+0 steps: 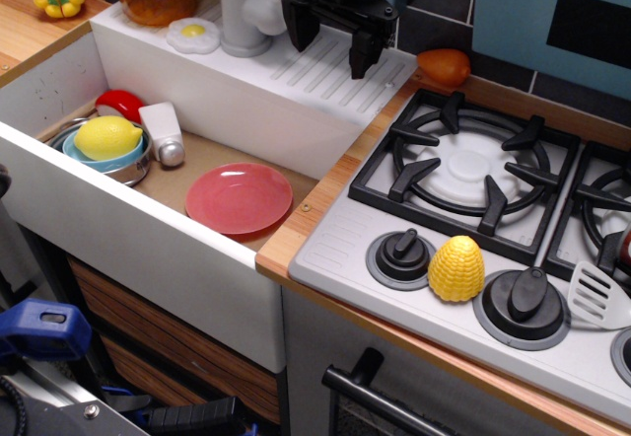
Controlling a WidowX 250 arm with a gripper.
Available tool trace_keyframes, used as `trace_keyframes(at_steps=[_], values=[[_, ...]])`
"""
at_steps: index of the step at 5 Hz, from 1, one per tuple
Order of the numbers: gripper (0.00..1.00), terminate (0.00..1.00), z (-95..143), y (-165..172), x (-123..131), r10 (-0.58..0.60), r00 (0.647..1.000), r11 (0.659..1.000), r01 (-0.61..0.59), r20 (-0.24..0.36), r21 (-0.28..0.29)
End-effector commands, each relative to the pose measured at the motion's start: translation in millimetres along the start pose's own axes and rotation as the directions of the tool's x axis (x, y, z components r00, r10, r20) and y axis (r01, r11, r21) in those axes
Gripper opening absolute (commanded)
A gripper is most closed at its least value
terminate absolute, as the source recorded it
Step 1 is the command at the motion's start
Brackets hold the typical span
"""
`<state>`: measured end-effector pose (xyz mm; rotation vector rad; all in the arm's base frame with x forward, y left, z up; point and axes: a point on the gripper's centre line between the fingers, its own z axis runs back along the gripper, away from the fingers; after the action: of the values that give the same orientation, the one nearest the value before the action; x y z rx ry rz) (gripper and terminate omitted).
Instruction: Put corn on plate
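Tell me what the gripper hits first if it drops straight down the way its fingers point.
Probably the white ribbed drainboard behind the sink. The open gripper points down right above it, well away from the corn and the plate. Depth from this single view is uncertain.

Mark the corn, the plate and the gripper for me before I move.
corn (456, 268): main camera view, middle of its kernelled dome, between two stove knobs.
plate (240, 197): main camera view, bare centre of the pink-red dish in the sink.
gripper (333, 39): main camera view, gap midway between its two black fingertips, open.
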<state>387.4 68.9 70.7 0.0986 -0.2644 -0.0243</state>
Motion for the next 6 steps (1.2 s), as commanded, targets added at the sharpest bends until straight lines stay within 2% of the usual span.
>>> trace_keyframes(at_steps=[1, 3, 4, 5, 6], values=[[1.00, 0.00, 0.0, 0.0, 0.0, 0.000, 1.000, 1.000, 0.000, 0.000, 0.000], [1.00, 0.00, 77.9, -65.3, -25.9, 0.092, 0.995, 0.995, -0.090, -0.037, 0.047], [1.00, 0.00, 100.6, -108.9, -45.7, 0.135, 0.989, 0.991, -0.134, -0.063, 0.027], [1.00, 0.00, 103.1, -143.4, -63.7, 0.113, 0.989, 0.994, -0.112, -0.092, 0.007], [1.00, 0.00, 98.8, -161.1, -73.2, 0.110, 0.986, 0.994, -0.112, -0.124, -0.011]])
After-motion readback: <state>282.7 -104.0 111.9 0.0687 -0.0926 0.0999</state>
